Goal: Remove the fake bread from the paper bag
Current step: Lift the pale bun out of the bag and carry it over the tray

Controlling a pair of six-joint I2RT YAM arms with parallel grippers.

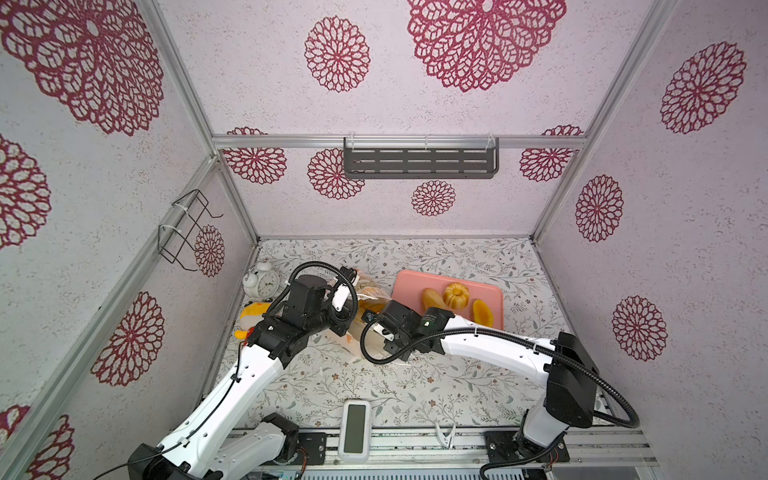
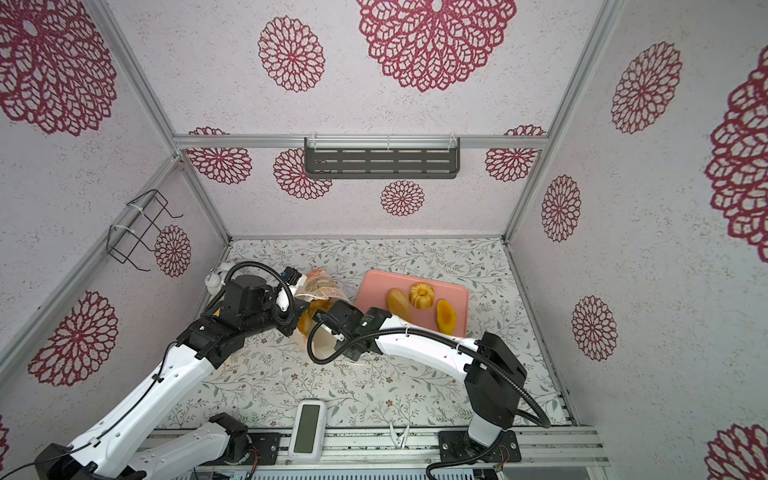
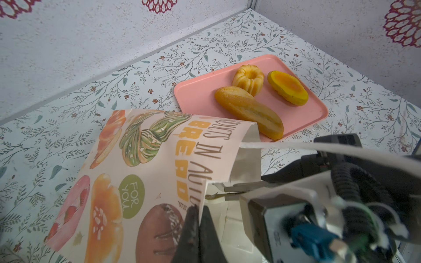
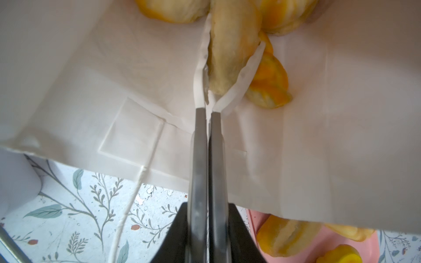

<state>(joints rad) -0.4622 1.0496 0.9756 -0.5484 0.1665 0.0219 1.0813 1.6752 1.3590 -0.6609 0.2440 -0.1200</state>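
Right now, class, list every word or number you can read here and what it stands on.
"BREAD": orange letters on the paper bag.
"FOR YOU": green circle on it.
"DUCTS IN AUTU": brown, cut off, same bag.
Alarm clock numerals: too small to read.

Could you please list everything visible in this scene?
paper bag: one, cream printed, centre-left
tray: one, pink, right of bag
tray bread: three, golden-orange, on tray
bagged bread: several, yellow-orange, inside bag
alarm clock: one, white, back-left corner
plush toy: one, yellow, left edge
display unit: one, white, front edge
clip: one, white, front rail
shelf: one, grey, back wall
wire rack: one, black, left wall
left gripper: one, black, shut on bag rim
right gripper: one, grey, closing on bagged bread
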